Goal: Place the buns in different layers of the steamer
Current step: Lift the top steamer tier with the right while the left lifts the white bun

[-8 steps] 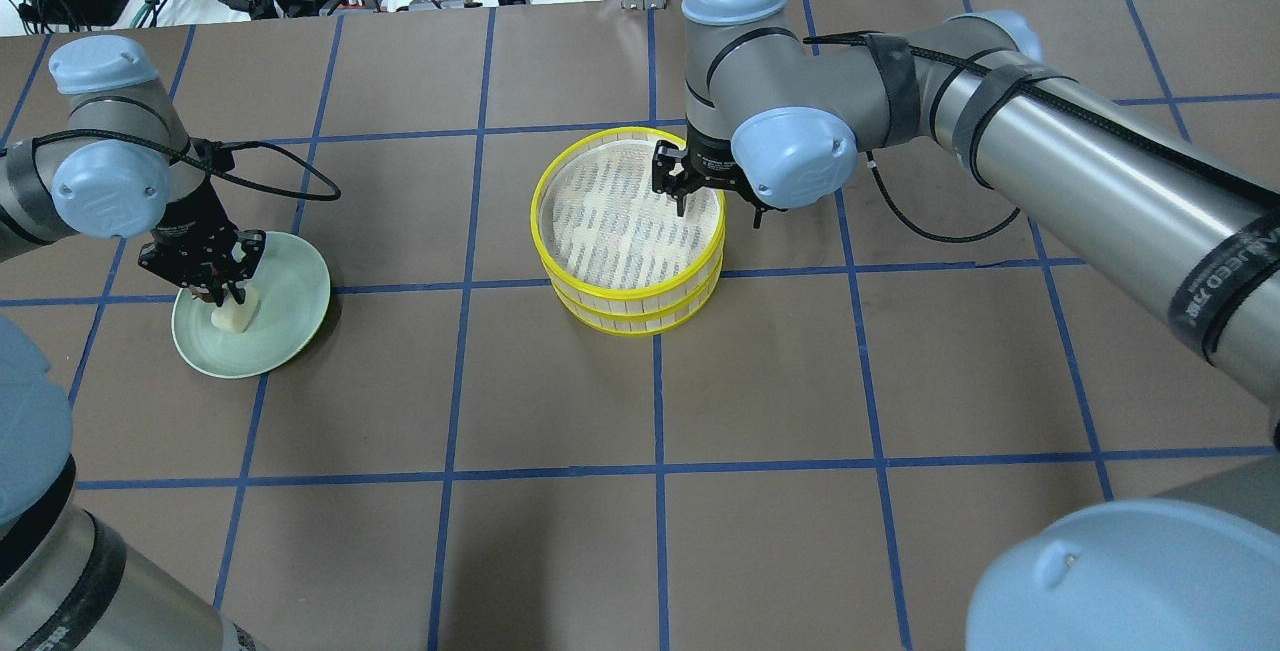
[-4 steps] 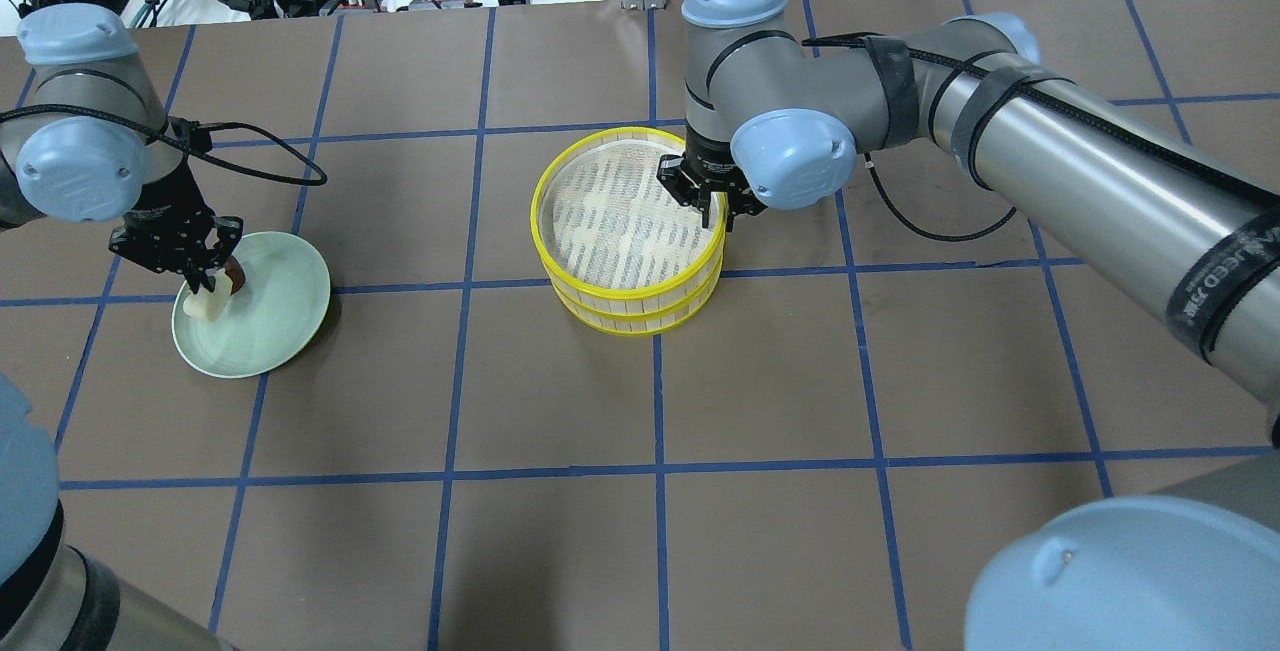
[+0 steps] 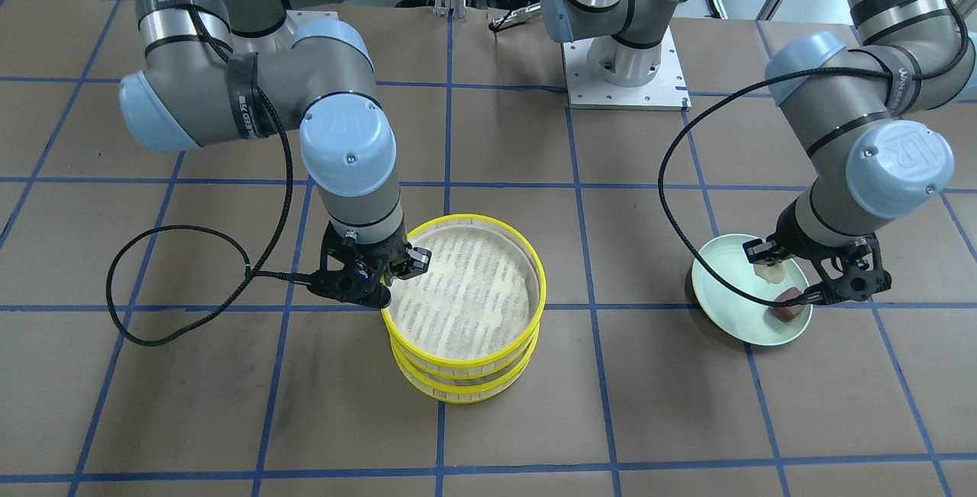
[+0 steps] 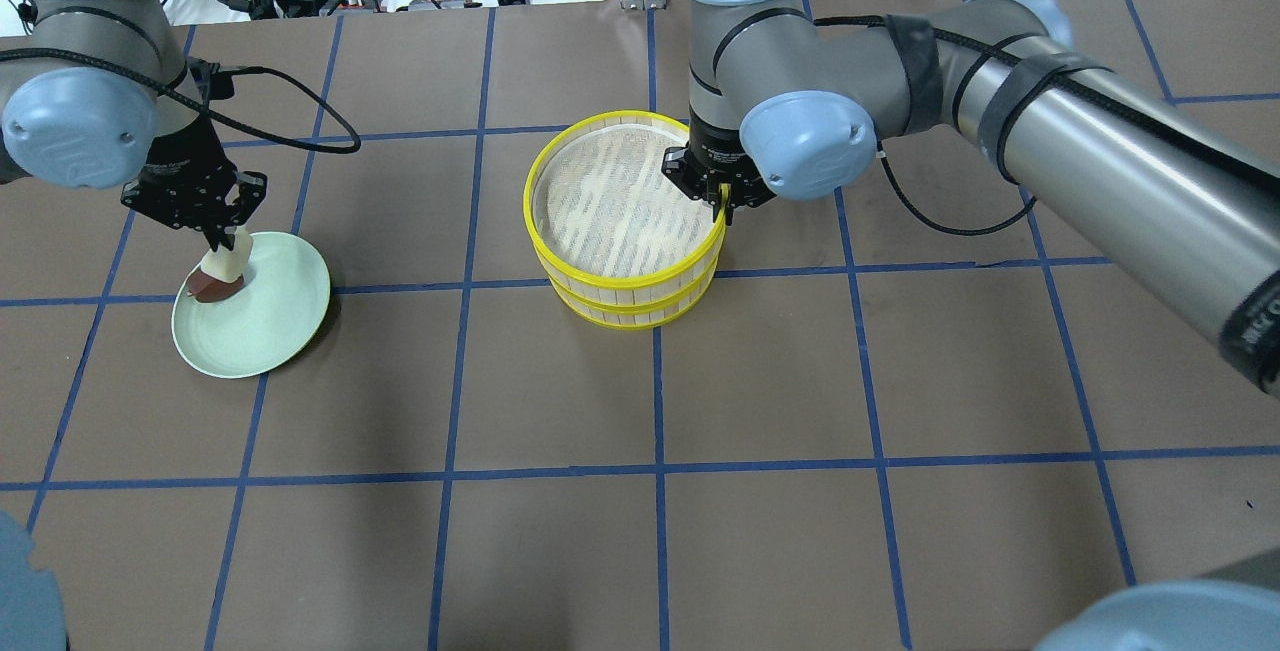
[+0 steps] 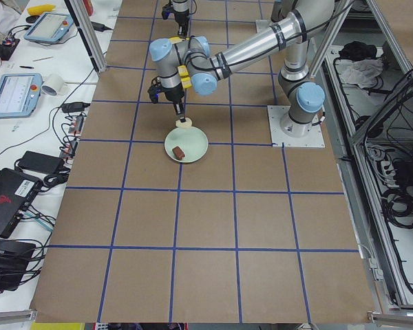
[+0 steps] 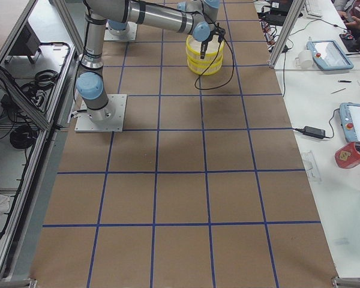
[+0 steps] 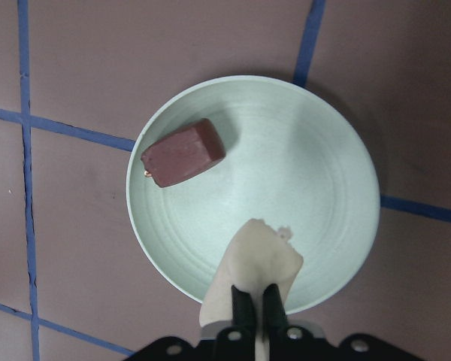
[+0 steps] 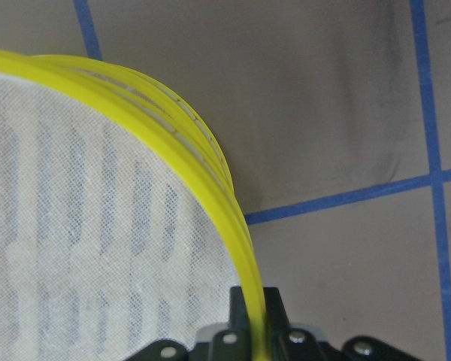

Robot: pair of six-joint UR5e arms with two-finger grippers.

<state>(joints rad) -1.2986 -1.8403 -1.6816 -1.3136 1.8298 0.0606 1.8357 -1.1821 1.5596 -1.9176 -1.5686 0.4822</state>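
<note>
I count two buns, two steamer layers and one plate. My left gripper (image 7: 256, 298) is clamped on the white bun (image 7: 259, 252), holding it over the lower rim of the green plate (image 7: 316, 173) in the wrist view. The brown bun (image 7: 183, 153) lies on the plate's upper left. Mid-frame overhead, the upper layer (image 4: 620, 191) is just lifting off the lower layer (image 4: 640, 305), and my right gripper (image 8: 254, 297) is pinched shut on the upper layer's yellow rim.

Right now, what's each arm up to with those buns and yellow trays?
Left gripper shut on white bun over plate. Right gripper shut on top tray rim. Brown bun on plate. Top tray just lifting off lower tray.
</note>
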